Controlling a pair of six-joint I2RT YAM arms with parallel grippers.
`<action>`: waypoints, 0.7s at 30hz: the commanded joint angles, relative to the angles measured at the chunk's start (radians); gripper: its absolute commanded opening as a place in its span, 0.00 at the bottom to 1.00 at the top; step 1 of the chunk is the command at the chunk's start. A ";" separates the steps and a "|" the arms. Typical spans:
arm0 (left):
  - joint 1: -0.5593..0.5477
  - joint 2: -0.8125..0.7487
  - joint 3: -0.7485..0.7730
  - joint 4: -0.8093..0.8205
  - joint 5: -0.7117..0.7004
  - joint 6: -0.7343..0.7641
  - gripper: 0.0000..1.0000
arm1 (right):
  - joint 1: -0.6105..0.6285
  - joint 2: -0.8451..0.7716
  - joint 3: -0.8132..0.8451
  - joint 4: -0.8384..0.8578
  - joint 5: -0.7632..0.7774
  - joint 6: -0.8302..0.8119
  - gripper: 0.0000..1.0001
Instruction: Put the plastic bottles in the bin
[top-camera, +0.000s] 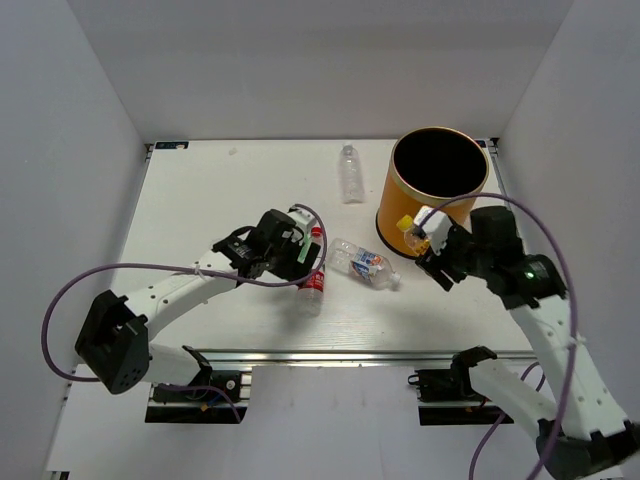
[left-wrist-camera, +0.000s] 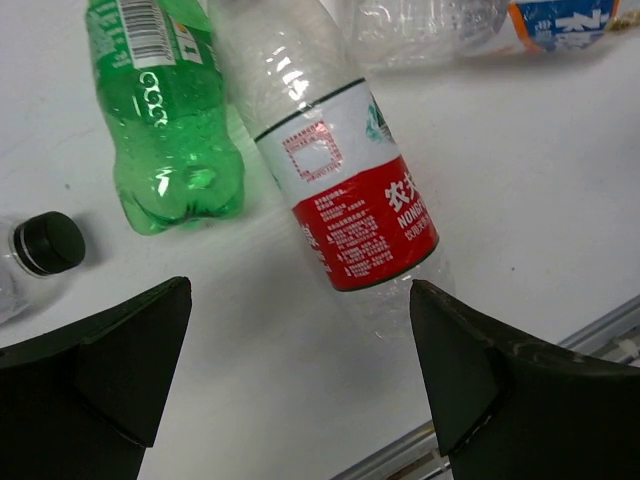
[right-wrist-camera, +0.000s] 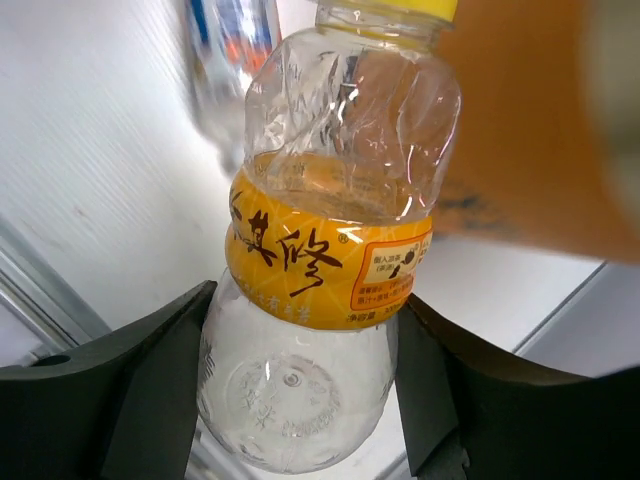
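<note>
Right gripper (top-camera: 428, 247) clamps the yellow-capped bottle (right-wrist-camera: 330, 200) between both fingers just beside the bin (top-camera: 398, 205); left gripper (left-wrist-camera: 300, 370) hangs wide open, empty, over the red-labelled bottle (left-wrist-camera: 355, 210), the green bottle (left-wrist-camera: 170, 130) lying alongside.

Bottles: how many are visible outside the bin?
6: yellow-labelled bottle in the right gripper; plain clear bottle left of the bin; blue-labelled bottle mid-table; red-labelled bottle under the open left gripper; green bottle beside it; black-capped bottle, mostly cut off. Others may lie inside the bin.
</note>
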 joint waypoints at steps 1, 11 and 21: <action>-0.015 -0.018 0.035 -0.021 0.078 -0.005 1.00 | -0.001 -0.064 0.132 -0.148 -0.211 -0.020 0.09; -0.095 0.064 0.044 -0.053 -0.002 -0.119 1.00 | -0.001 0.083 0.272 0.447 0.230 0.296 0.08; -0.150 0.139 0.053 -0.067 -0.114 -0.208 1.00 | -0.038 0.433 0.358 0.582 0.336 0.293 0.64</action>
